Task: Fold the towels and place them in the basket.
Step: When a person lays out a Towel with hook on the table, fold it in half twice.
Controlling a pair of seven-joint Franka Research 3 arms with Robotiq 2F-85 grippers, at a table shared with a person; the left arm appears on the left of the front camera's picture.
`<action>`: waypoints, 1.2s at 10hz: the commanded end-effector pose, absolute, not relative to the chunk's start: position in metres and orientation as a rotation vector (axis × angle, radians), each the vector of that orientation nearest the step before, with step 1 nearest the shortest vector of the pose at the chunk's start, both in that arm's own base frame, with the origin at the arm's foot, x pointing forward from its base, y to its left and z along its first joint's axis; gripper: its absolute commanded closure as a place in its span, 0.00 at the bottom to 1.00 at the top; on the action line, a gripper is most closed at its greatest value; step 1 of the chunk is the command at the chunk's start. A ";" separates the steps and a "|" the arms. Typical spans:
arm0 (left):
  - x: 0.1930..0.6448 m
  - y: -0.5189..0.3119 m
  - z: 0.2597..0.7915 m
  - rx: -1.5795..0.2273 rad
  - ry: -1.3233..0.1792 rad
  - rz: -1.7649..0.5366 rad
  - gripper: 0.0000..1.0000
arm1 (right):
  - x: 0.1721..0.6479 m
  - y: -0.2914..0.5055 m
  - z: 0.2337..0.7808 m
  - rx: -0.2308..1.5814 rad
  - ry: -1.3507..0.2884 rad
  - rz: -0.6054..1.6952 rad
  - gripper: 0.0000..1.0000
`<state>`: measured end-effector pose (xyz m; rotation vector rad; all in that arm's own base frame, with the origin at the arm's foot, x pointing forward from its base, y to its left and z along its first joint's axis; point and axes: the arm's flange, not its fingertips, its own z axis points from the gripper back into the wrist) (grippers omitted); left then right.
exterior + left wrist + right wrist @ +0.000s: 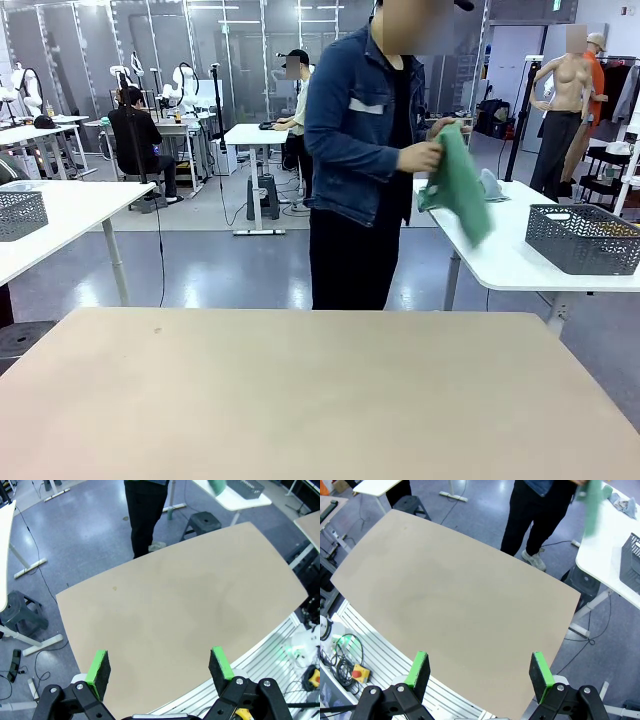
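Mint-green towel (462, 185) is hanging limp from the person's hand (420, 157), beyond the far edge of the beige table (300, 400). Being soft and light, it is likely asking for a corner pinch. Above that table, left gripper (160, 662) and right gripper (479, 665) are standing wide open.

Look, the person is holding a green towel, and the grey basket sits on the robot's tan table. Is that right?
Not quite. The person's hand does hold a green towel, but the grey basket sits on the white side table behind it, not on the tan table. The front view shows this.
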<state>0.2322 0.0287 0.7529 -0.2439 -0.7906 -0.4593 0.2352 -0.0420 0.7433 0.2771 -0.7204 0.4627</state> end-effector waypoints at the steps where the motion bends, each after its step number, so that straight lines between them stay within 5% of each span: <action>1: 0.233 0.028 0.753 -0.247 -0.789 -0.464 0.00 | 0.234 -0.042 0.744 0.280 -0.723 0.465 0.00; 12: 0.233 0.028 0.753 -0.247 -0.789 -0.464 0.00 | 0.234 -0.042 0.744 0.280 -0.723 0.465 0.00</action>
